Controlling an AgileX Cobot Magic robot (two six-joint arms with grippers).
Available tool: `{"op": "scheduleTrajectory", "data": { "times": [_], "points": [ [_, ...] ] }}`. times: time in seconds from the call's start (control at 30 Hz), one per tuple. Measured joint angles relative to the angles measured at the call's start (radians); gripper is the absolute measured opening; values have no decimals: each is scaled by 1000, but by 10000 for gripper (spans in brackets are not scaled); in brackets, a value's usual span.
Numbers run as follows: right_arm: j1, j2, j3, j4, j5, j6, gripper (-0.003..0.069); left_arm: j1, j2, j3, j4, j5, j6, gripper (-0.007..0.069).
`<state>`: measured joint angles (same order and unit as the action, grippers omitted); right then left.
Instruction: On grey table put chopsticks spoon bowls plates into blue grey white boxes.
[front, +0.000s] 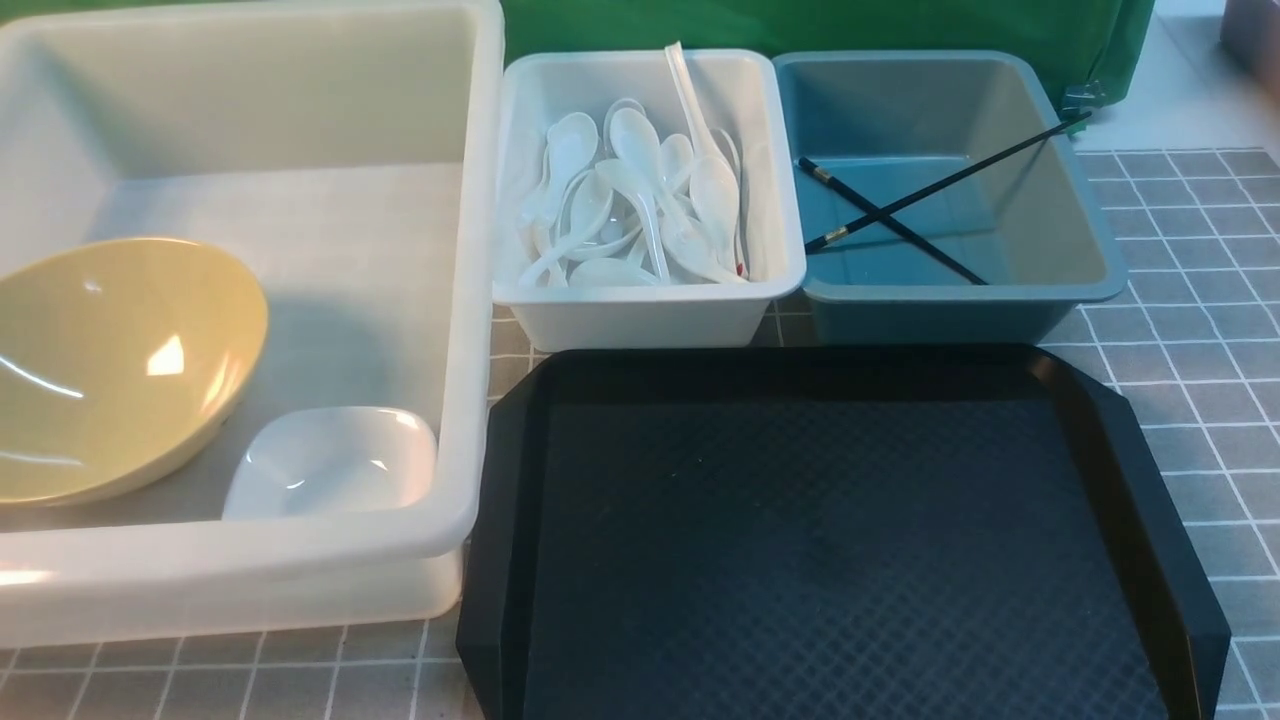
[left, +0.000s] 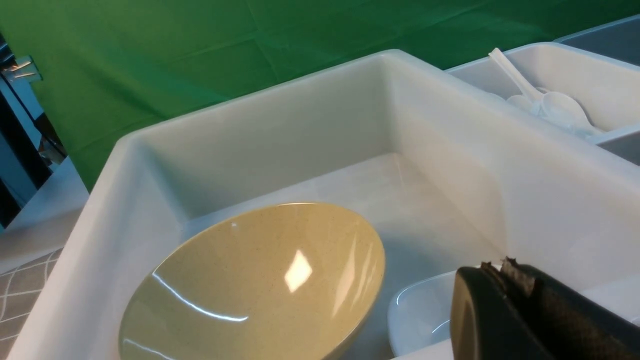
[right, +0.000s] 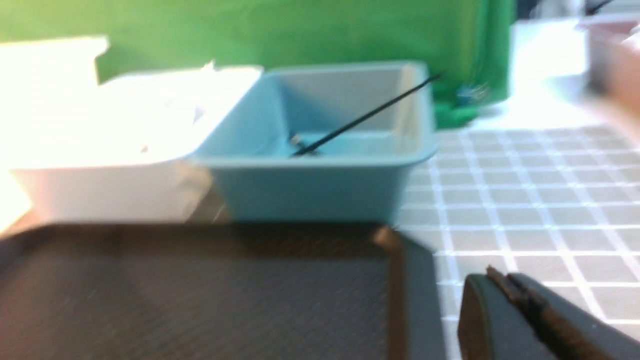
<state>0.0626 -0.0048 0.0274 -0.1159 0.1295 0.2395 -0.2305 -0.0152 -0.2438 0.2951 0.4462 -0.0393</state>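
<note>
No readable writing shows on anything. The yellow bowl and small white dish lie in the large white box, white spoons fill the small white box, and two crossed chopsticks sit in the blue box behind the black tray. Only one finger of the left gripper and one finger of the right gripper are visible, but both grippers are closed or nearly so.

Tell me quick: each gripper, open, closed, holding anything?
Left gripper: closed, holding nothing, in front of the large white box.
Right gripper: closed, empty, beside the black tray.
</note>
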Motion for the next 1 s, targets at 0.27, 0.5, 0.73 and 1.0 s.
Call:
{"op": "scheduleTrajectory", "data": {
  "times": [0.27, 0.5, 0.73, 1.0],
  "points": [
    [-126, -6, 0, 0, 11, 0, 61, 0, 0, 0, 0, 0, 0, -7],
    [-139, -6, 0, 43, 107, -113, 62, 0, 0, 0, 0, 0, 0, -7],
    [-138, -6, 0, 60, 193, -150, 66, 0, 0, 0, 0, 0, 0, -7],
    [-140, -6, 0, 60, 193, -150, 77, 0, 0, 0, 0, 0, 0, -7]
  ]
}}
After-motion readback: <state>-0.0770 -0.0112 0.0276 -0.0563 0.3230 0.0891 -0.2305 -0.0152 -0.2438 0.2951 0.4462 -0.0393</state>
